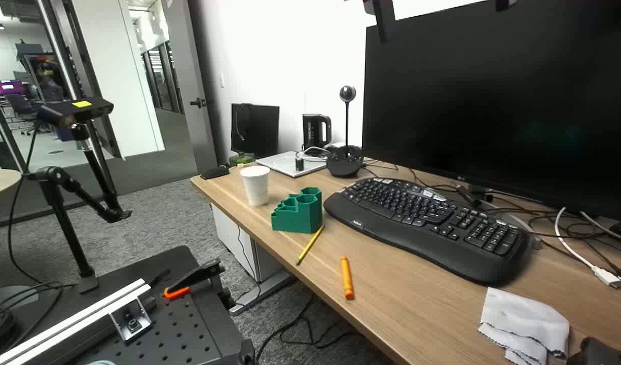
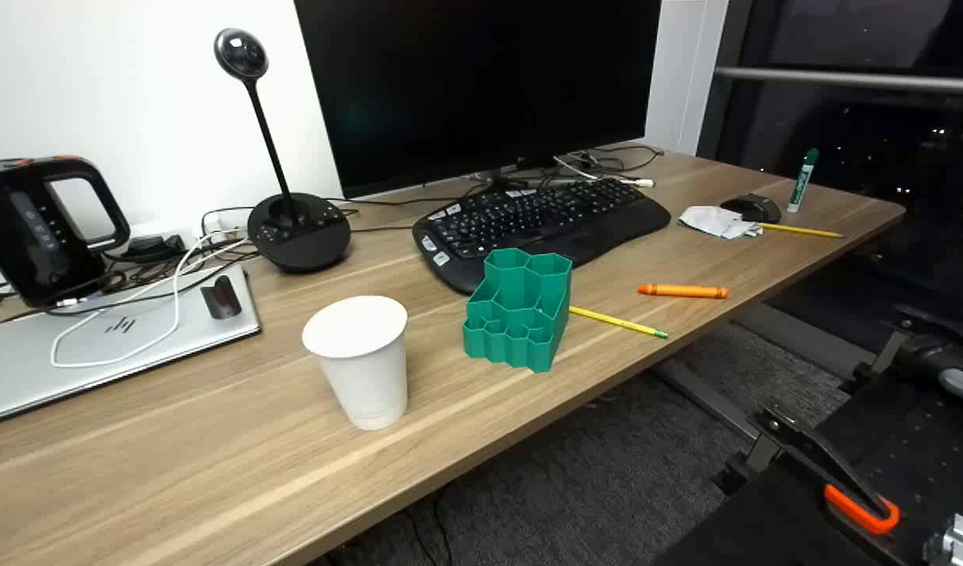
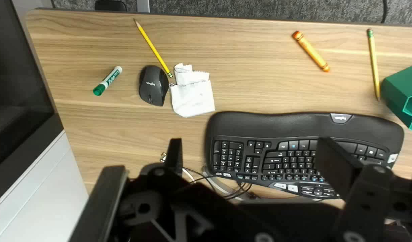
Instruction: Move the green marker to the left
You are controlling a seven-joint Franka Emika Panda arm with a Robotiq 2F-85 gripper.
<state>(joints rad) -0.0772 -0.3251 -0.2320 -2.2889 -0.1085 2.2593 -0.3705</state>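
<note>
The green marker has a white body, a green label and a green cap. It stands upright, cap up, near the far right end of the desk in an exterior view point(image 2: 803, 181). In the wrist view the green marker point(image 3: 107, 80) is at the upper left, beside the mouse. My gripper point(image 3: 249, 144) is open and empty, its two black fingers wide apart over the keyboard, up and away from the marker. Dark parts of the gripper point(image 1: 443, 23) also show at the top edge of an exterior view, where the marker is out of view.
On the desk are a mouse point(image 3: 153, 85), a white cloth point(image 3: 193, 92), two yellow pencils point(image 3: 153, 47), an orange crayon point(image 3: 310, 51), a black keyboard point(image 3: 273, 126), a green honeycomb holder point(image 2: 520, 314) and a white cup point(image 2: 363, 362). A monitor point(image 1: 492, 101) stands behind; cables lie below it.
</note>
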